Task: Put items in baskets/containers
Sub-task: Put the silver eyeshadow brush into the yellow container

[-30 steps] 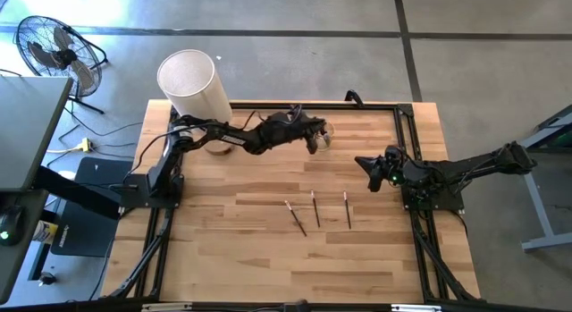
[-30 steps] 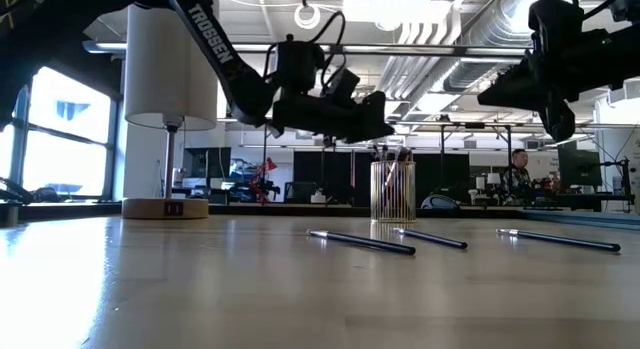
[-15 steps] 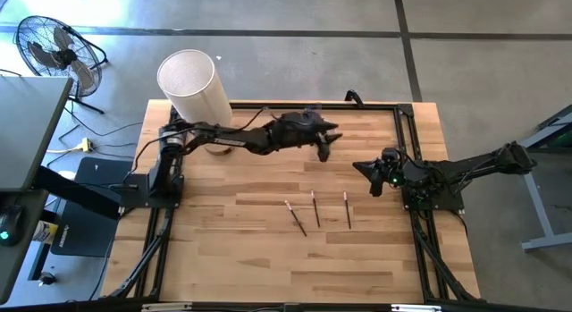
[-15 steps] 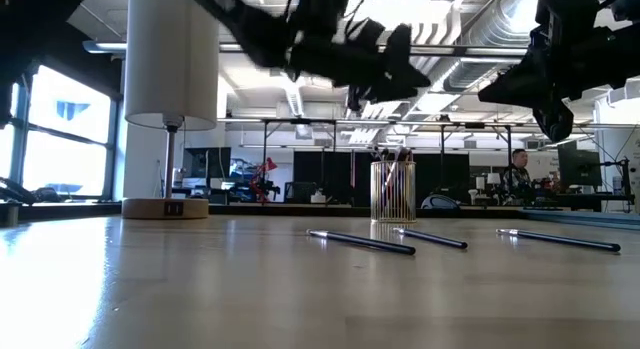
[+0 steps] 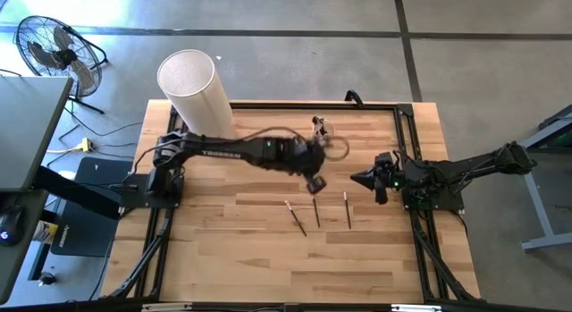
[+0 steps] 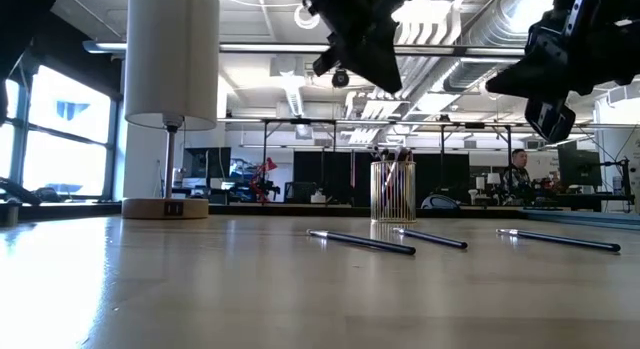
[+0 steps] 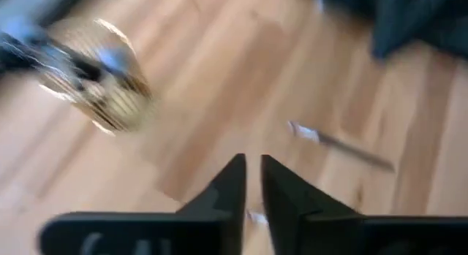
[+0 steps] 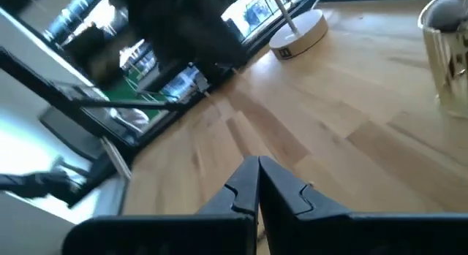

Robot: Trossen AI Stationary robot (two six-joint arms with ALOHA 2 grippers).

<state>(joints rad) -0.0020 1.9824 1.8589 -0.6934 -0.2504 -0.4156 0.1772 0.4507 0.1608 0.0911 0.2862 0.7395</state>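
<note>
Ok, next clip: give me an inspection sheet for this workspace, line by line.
Surface: wooden table, dark frame round its edge.
Job's things: three makeup brushes lying loose mid-table; gold wire cup near the far edge, brushes standing in it.
Clutter: tall white cylinder on a wooden base, far left corner.
Grippers: left gripper above the loose brushes, fingers nearly together, nothing between them; right gripper shut, empty, raised at the right side.
Cables: one along the left arm; cords on the floor at left.
Surroundings: floor fan; person far behind.
</note>
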